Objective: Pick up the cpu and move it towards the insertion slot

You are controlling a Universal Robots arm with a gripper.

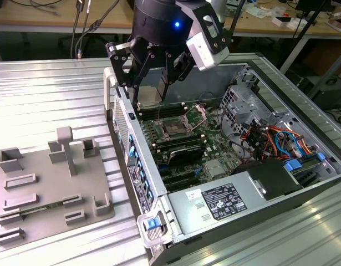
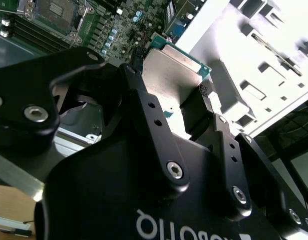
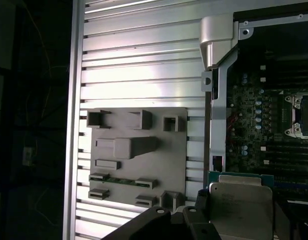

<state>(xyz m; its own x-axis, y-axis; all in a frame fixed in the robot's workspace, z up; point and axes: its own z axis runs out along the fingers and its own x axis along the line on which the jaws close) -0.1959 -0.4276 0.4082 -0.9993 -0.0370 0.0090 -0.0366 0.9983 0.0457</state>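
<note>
One pincer pinched the cpu by its edges, carrying it lifted over the open computer case's wall, short of the insertion slot inside, which lay open to receive it.

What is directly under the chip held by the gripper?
In the exterior view, the small silvery square cpu, held in the black gripper's fingers, hangs above the open computer case's left wall and green motherboard. The metal-framed insertion slot lies nearby. The chip's underside is hidden.
</note>
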